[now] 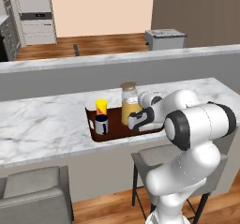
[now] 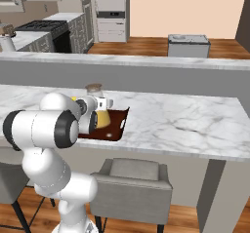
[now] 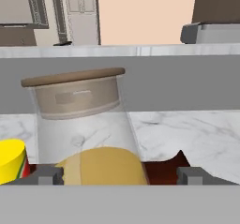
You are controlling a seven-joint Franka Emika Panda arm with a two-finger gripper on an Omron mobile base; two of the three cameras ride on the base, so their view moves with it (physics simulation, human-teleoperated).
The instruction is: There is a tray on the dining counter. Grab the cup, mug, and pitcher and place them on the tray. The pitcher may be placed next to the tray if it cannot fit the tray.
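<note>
On the dining counter (image 1: pixel 47 120) lies the dark reddish-brown tray (image 1: pixel 116 126). The yellow cup (image 1: pixel 101 107) and the navy mug (image 1: pixel 101 124) stand at its left end. To their right on the tray stands the pitcher (image 1: pixel 129 101), clear glass holding orange liquid under a brown cork lid. My gripper (image 1: pixel 134 120) is low at the pitcher's near side, open. In the hand view its fingertips (image 3: pixel 47 175) stand wide on either side of the pitcher (image 3: pixel 84 124), with a gap on the right. The cup (image 3: pixel 10 160) shows at the left edge there. From the right base, the pitcher (image 2: pixel 96 103) and tray (image 2: pixel 118 122) sit behind my arm.
A raised grey wall with a marble cap (image 1: pixel 117 66) runs along the counter's far side. Grey seats stand under the near edge: a chair (image 1: pixel 33 190) at left and a stool (image 1: pixel 154 157) by my arm. More marble (image 2: pixel 185 115) stretches right of the tray.
</note>
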